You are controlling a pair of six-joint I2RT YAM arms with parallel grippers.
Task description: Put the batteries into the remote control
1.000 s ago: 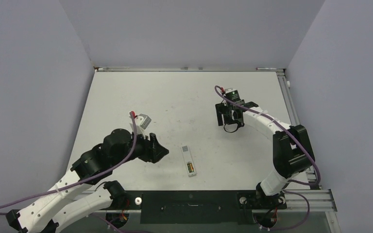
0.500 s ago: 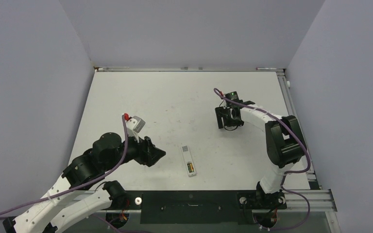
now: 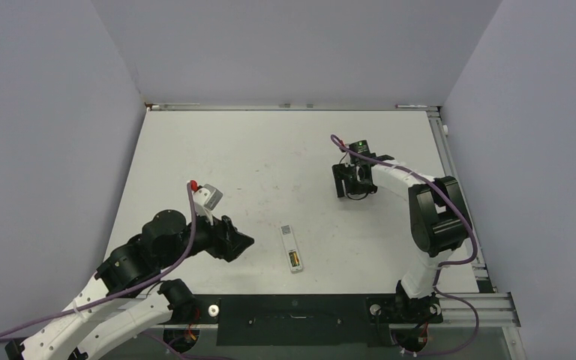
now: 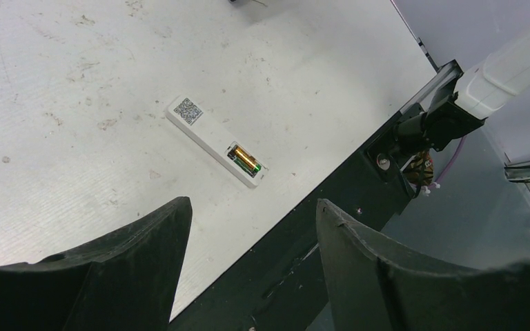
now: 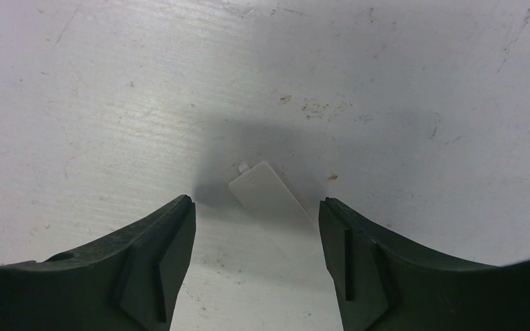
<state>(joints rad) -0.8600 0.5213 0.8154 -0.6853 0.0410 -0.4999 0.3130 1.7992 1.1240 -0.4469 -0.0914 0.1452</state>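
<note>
The white remote control [image 3: 292, 247] lies back-up near the table's front middle. Its open compartment holds both batteries [image 3: 294, 259] side by side. In the left wrist view the remote [image 4: 200, 124] shows a QR label, with the yellow-gold and dark green batteries [image 4: 243, 158] at its near end. My left gripper [image 3: 244, 241] is open and empty, left of the remote; its midpoint in the left wrist view [image 4: 253, 204] is apart from the remote. My right gripper [image 3: 353, 190] is open, low over a small flat white cover plate [image 5: 266, 187] that lies between its fingers.
A black rail [image 3: 292, 319] runs along the table's near edge, with the arm bases on it. Grey walls close the left, back and right sides. The cover plate is hidden under the right gripper in the top view.
My left arm has drawn back a little toward the near left. My right arm's elbow has folded in while its gripper stayed over the same spot. The remote has not moved.
</note>
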